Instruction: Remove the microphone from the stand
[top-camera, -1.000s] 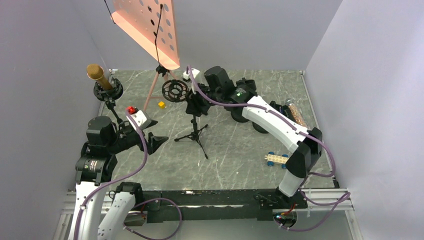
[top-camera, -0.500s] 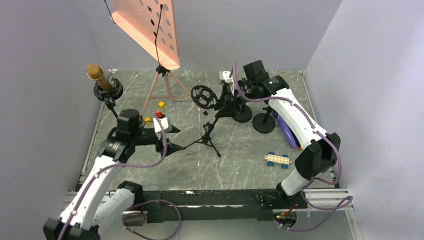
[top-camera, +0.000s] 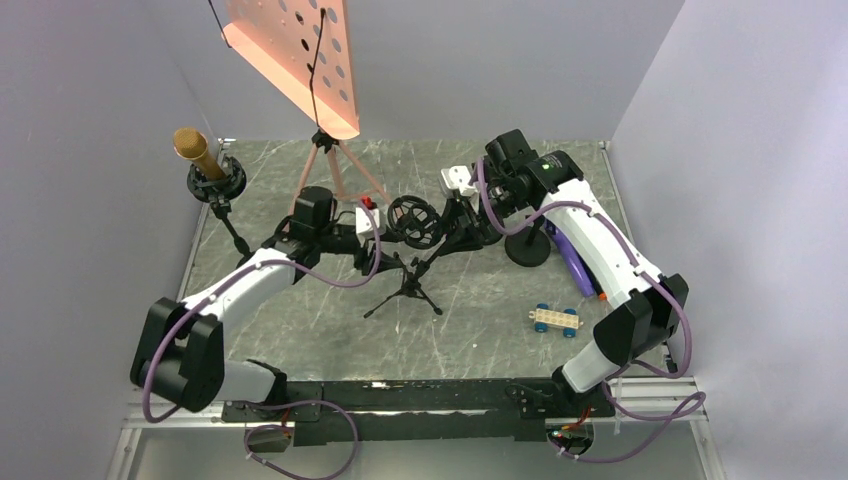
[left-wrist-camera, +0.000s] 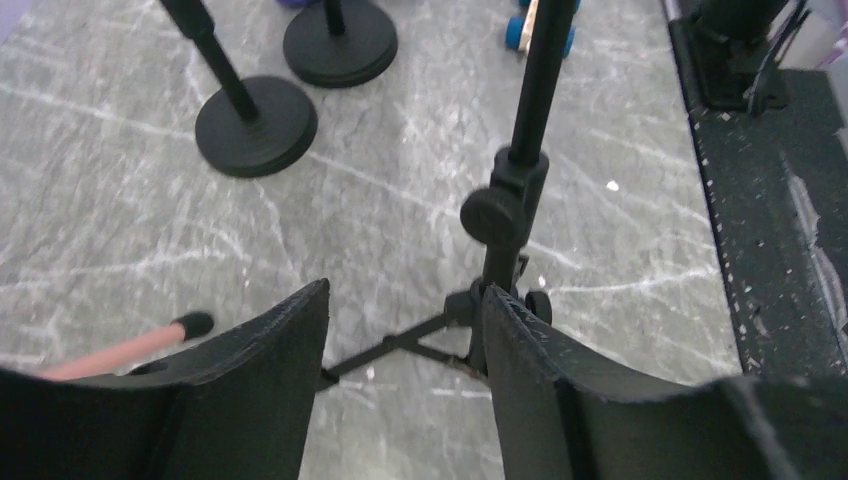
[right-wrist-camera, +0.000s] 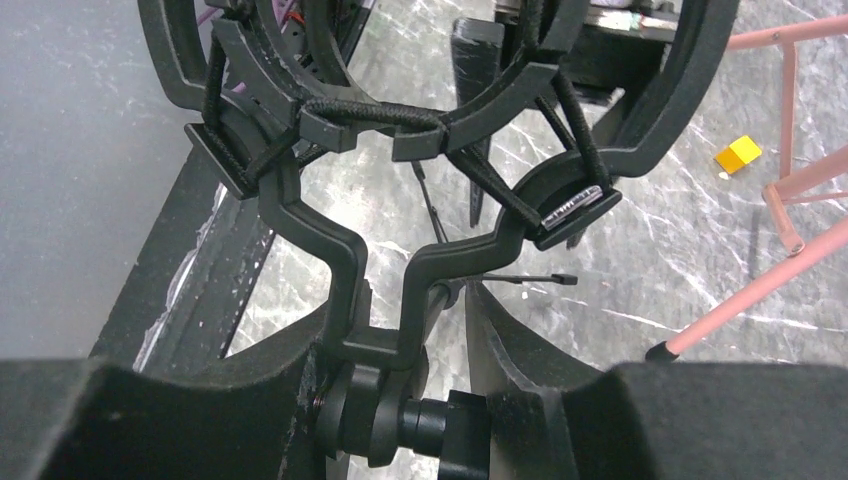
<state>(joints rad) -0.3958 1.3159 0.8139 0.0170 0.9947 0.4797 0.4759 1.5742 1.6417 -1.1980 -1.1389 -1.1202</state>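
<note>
The gold microphone (top-camera: 190, 148) sits tilted in a black shock mount on a stand (top-camera: 216, 184) at the back left, far from both grippers. A second, empty shock mount (top-camera: 413, 220) tops a small tripod stand (top-camera: 405, 287) at the centre. My right gripper (top-camera: 462, 228) is shut on the swivel joint (right-wrist-camera: 400, 400) under that empty mount's ring (right-wrist-camera: 395, 115). My left gripper (top-camera: 385, 232) is open and empty; in its wrist view the gripper (left-wrist-camera: 405, 300) has the tripod's pole (left-wrist-camera: 522, 150) just off its right finger (left-wrist-camera: 560, 380).
A pink music stand (top-camera: 300, 50) on tripod legs (top-camera: 340, 172) stands at the back. Two round black stand bases (left-wrist-camera: 255, 125) (left-wrist-camera: 340, 45) lie behind the tripod. A purple object (top-camera: 575, 265) and a toy brick car (top-camera: 555, 318) are at the right. A yellow block (right-wrist-camera: 738, 153) lies near the pink legs.
My left arm has swung from the near left up to the tripod stand at the centre. My right gripper carried the empty mount and its stand to the right, then slightly toward the near side.
</note>
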